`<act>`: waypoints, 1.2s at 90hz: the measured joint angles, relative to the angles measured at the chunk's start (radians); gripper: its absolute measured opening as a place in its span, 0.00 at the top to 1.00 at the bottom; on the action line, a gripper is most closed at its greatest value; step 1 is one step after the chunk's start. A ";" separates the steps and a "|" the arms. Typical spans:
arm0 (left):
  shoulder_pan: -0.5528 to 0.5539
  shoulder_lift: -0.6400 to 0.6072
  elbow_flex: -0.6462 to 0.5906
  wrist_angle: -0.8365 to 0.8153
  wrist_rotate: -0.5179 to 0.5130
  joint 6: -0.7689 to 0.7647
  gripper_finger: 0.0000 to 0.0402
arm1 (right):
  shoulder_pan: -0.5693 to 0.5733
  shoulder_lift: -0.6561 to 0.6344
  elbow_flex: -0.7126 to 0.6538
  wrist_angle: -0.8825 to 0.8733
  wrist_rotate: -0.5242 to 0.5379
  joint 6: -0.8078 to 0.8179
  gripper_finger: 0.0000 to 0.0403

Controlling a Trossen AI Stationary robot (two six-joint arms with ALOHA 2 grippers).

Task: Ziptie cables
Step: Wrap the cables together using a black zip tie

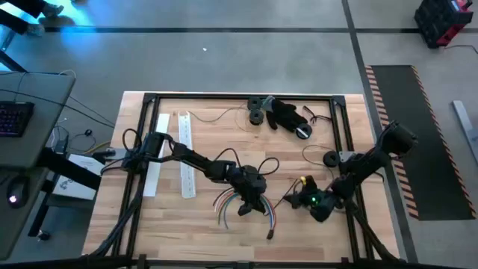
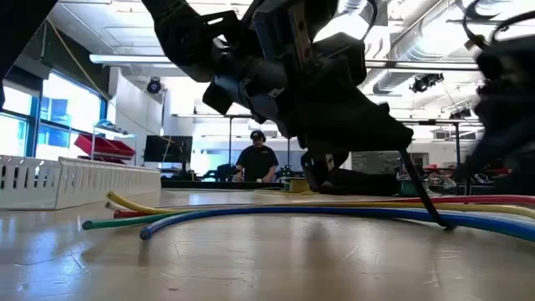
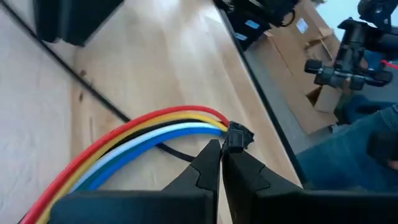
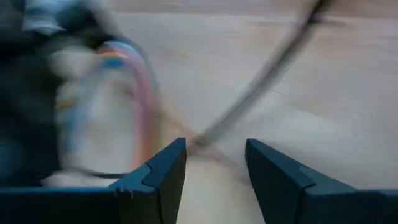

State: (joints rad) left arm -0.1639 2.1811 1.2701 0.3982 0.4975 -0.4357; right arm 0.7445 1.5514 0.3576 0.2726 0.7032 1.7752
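Observation:
The cables (image 1: 228,203), a loose bundle of thin red, yellow, white, blue and green wires (image 3: 137,140), lie on the wooden table near its front middle, and their free ends (image 2: 113,216) rest on the wood. My left gripper (image 3: 221,150) stands shut right over the bundle (image 1: 250,200), beside a small black block (image 3: 237,137) at its end. A thin black strip (image 3: 106,102) runs under the wires up to these fingers. My right gripper (image 1: 317,203) hovers open to the right of the bundle (image 4: 214,155), with nothing between its fingers. My left gripper seems to pinch one end of the thin black strip (image 3: 189,158) between its two fingertips, reaching in from above at a slant. In the low view the strip (image 2: 426,192) slopes from the gripper down to the table. The fingers hide the exact spot.
Two long white perforated strips (image 1: 187,153) lie at the table's left. A black lumpy heap (image 1: 287,116) and round black parts (image 1: 256,110) sit at the far edge. Black frame rails (image 1: 340,142) border the table. A person (image 2: 259,163) stands far behind.

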 joint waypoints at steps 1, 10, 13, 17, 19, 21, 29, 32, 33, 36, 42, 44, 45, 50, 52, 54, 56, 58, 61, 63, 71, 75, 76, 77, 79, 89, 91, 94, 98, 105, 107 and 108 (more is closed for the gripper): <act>0.000 0.000 0.000 -0.001 -0.003 -0.006 1.00 | -0.004 0.000 -0.004 0.007 0.002 -0.015 0.62; -0.001 0.000 0.000 0.004 -0.010 -0.056 1.00 | -0.044 0.003 -0.013 0.014 0.000 -0.135 0.62; -0.002 0.000 0.000 0.004 -0.013 -0.058 1.00 | -0.058 0.004 -0.015 0.016 -0.001 -0.186 0.62; -0.002 0.000 0.000 0.003 -0.018 -0.059 1.00 | -0.071 0.005 -0.018 0.033 -0.003 -0.252 0.62; -0.002 0.000 0.000 0.003 -0.023 -0.059 1.00 | -0.077 0.006 -0.019 0.047 -0.007 -0.286 0.63; -0.002 0.000 0.000 0.003 -0.028 -0.061 1.00 | -0.082 0.007 -0.019 0.061 -0.015 -0.317 0.63; 0.000 0.000 0.000 0.002 -0.035 -0.070 1.00 | -0.091 0.009 -0.021 0.134 -0.058 -0.407 0.68; 0.001 0.000 0.000 0.003 -0.039 -0.070 1.00 | -0.091 0.009 -0.021 0.151 -0.082 -0.431 0.70; 0.002 0.000 0.000 0.003 -0.040 -0.070 1.00 | -0.091 0.009 -0.021 0.155 -0.089 -0.440 0.71; 0.002 0.000 0.000 0.003 -0.046 -0.078 1.00 | -0.090 0.009 -0.021 0.154 -0.112 -0.459 0.73; 0.002 0.000 0.000 0.003 -0.074 -0.092 1.00 | -0.089 0.006 -0.021 0.135 -0.131 -0.470 0.77; 0.002 0.000 0.000 0.003 -0.079 -0.096 1.00 | -0.089 0.005 -0.020 0.131 -0.132 -0.464 0.77; 0.003 0.000 0.000 0.003 -0.081 -0.097 1.00 | -0.090 0.005 -0.020 0.129 -0.132 -0.462 0.78; 0.003 0.000 0.000 0.002 -0.082 -0.104 1.00 | -0.090 0.004 -0.019 0.123 -0.129 -0.447 0.78; 0.003 0.000 0.000 0.002 -0.081 -0.104 1.00 | -0.090 0.004 -0.019 0.122 -0.129 -0.446 0.78; 0.003 0.000 0.000 0.002 -0.082 -0.104 1.00 | -0.090 0.004 -0.019 0.122 -0.129 -0.446 0.77; 0.002 0.000 0.000 0.002 -0.082 -0.104 1.00 | -0.090 0.004 -0.019 0.122 -0.129 -0.445 0.76; 0.002 0.000 0.000 0.003 -0.082 -0.104 1.00 | -0.090 0.004 -0.019 0.122 -0.127 -0.445 0.74; 0.002 0.000 0.000 0.002 -0.082 -0.106 1.00 | -0.090 0.001 -0.019 0.120 -0.123 -0.444 0.72; 0.002 0.000 0.000 0.002 -0.082 -0.111 1.00 | -0.090 -0.001 -0.019 0.118 -0.121 -0.444 0.70; 0.002 0.000 0.000 0.002 -0.091 -0.129 1.00 | -0.090 -0.017 -0.021 0.106 -0.121 -0.467 0.60; 0.002 0.000 0.000 0.004 -0.093 -0.132 1.00 | -0.090 -0.033 -0.021 0.103 -0.120 -0.480 0.55; 0.002 0.000 0.000 0.004 -0.093 -0.132 1.00 | -0.090 -0.039 -0.021 0.102 -0.120 -0.486 0.54; 0.002 0.000 0.000 0.004 -0.093 -0.132 1.00 | -0.090 -0.044 -0.021 0.101 -0.120 -0.492 0.52; 0.002 0.000 0.000 0.004 -0.093 -0.132 1.00 | -0.090 -0.056 -0.021 0.094 -0.120 -0.503 0.50; 0.002 0.000 0.000 0.004 -0.092 -0.133 1.00 | -0.095 -0.126 -0.020 -0.012 -0.119 -0.489 0.41; 0.002 0.000 0.000 0.004 -0.092 -0.133 1.00 | -0.096 -0.143 -0.020 -0.041 -0.118 -0.474 0.41; 0.002 0.000 0.000 0.004 -0.093 -0.137 1.00 | -0.097 -0.169 -0.021 -0.081 -0.118 -0.466 0.40; 0.002 0.000 0.000 0.004 -0.092 -0.138 1.00 | -0.097 -0.206 -0.020 -0.131 -0.112 -0.465 0.40; 0.002 0.000 0.000 0.004 -0.093 -0.139 1.00 | -0.097 -0.274 -0.020 -0.223 -0.090 -0.466 0.41; 0.002 0.000 0.000 0.003 -0.093 -0.140 1.00 | -0.097 -0.293 -0.020 -0.250 -0.080 -0.464 0.42; 0.002 0.000 0.000 0.003 -0.093 -0.140 1.00 | -0.097 -0.303 -0.020 -0.263 -0.074 -0.462 0.42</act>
State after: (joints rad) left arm -0.1618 2.1814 1.2701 0.4013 0.4049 -0.5755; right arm 0.6479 1.2481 0.3374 0.0094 0.6297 1.3129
